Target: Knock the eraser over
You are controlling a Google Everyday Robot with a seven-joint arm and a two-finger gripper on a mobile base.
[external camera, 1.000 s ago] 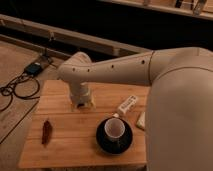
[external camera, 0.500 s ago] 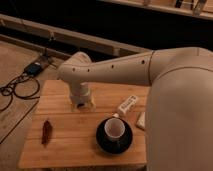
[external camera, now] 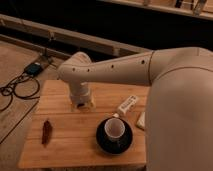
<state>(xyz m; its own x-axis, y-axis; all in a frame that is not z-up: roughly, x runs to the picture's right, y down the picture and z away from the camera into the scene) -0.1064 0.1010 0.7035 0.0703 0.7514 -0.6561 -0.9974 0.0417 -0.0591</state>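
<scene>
Pale wood in smooth planks makes up the surface [external camera: 65, 155]. Off its left edge, on the floor, dark cables [external camera: 15, 92] loop away from a small bluish box [external camera: 35, 68]. Near the surface's left front lies a slender reddish-brown thing [external camera: 46, 132], long and slightly crooked. Right of it, toward the back, the glossy white arm [external camera: 115, 70], dotted with a row of small dark holes, bends down through a rounded wrist. The claw [external camera: 82, 105] hangs well above the wood beneath it; I cannot tell how far it is open or whether it has hold of anything. The eraser cannot be made out, since the wrist covers the spot under the claw. Farther right lies a white oblong piece [external camera: 127, 105], tilted, its dark marks too small to read. Just in front of it a round dark saucer [external camera: 101, 141] carries a pale cup [external camera: 114, 128], seen from above. A flat whitish piece [external camera: 141, 120] lies at the right, partly covered by the arm's bulky upper part.
</scene>
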